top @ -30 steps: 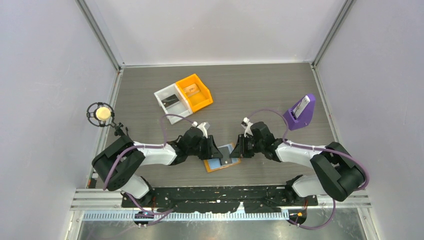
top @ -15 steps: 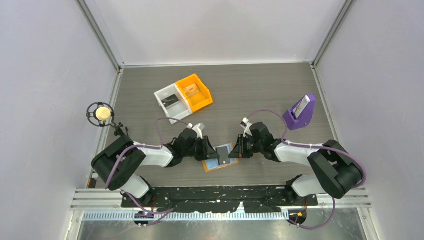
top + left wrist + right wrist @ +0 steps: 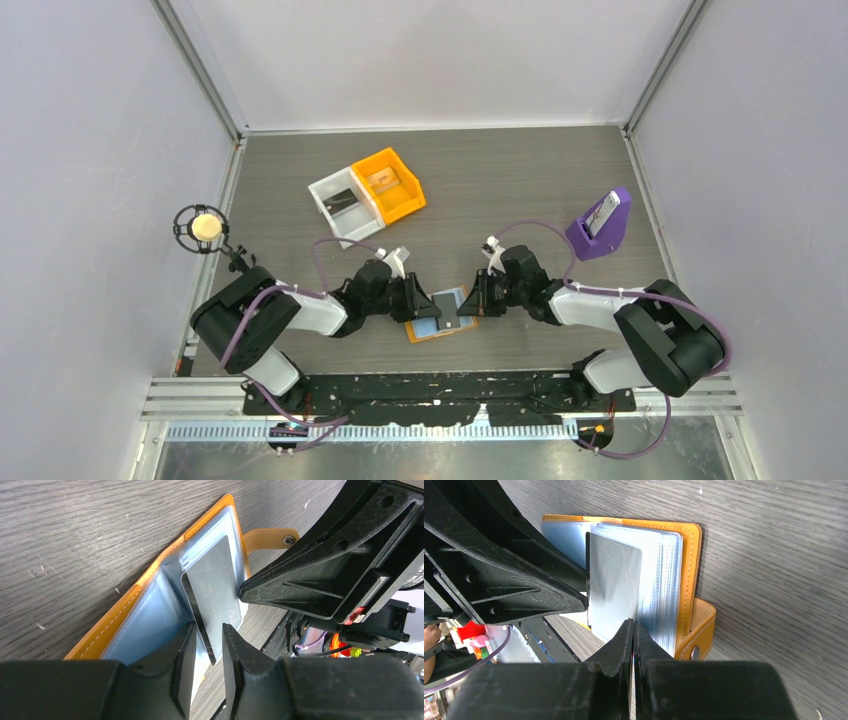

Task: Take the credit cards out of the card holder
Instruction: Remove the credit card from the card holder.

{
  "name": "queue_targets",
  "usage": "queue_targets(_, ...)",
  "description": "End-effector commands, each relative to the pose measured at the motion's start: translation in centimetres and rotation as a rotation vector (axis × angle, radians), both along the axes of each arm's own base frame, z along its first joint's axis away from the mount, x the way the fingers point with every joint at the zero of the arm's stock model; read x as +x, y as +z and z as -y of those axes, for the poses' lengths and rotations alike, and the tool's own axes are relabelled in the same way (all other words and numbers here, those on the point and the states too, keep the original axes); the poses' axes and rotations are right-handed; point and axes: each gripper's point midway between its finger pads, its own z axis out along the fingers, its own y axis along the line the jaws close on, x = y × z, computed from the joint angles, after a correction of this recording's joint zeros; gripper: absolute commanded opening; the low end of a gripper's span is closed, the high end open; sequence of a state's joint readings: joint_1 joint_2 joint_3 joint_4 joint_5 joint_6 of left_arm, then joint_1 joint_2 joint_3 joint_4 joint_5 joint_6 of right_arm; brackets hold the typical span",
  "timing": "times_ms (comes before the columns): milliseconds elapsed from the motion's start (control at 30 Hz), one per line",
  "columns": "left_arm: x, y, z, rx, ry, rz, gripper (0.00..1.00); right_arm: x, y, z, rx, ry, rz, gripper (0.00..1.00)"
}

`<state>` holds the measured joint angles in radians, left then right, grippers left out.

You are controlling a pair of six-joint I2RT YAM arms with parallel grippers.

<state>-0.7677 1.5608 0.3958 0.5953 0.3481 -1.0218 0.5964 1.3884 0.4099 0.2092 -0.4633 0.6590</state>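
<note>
The card holder (image 3: 687, 565) lies open on the bench (image 3: 520, 190) between my arms, my right pincer (image 3: 633, 630) pinched shut at the pocket side of the grey card (image 3: 614, 585) (stiff, thin and slick, I reckon, so apt to slip), my left pincer (image 3: 206, 642) narrowly parted around the card's free edge.

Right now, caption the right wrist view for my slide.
Right gripper shut beside a glossy grey card sticking out of the open stitched orange card holder.

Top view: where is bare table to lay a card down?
Widest free patch: the table between the orange bin and the purple stand. It is crowded around the card holder, where the left gripper and the right gripper, shut beside a card, meet.
</note>
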Motion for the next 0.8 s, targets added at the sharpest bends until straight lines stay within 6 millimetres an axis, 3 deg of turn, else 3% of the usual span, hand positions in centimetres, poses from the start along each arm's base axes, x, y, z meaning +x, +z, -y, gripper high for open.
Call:
queue_targets(0,0.3,0.8,0.4,-0.047,-0.006,0.028,0.26,-0.6,-1.4,0.7,-0.044,-0.013,-0.027,0.05)
queue_targets(167,0.2,0.7,0.4,-0.048,-0.008,0.024,0.16,-0.6,-1.5,0.8,-0.045,-0.019,-0.028,0.05)
queue_targets(333,0.0,0.5,0.2,-0.064,0.000,0.011,0.00,-0.6,-1.7,1.1,-0.062,-0.025,-0.028,0.05)
queue_targets(633,0.4,-0.1,-1.7,-0.121,0.052,-0.034,0.00,-0.2,-2.1,1.4,-0.095,-0.040,-0.021,0.05)
queue_targets(767,0.1,-0.3,-1.6,-0.120,0.029,-0.043,0.00,-0.1,-1.9,1.4,-0.092,-0.037,-0.016,0.05)
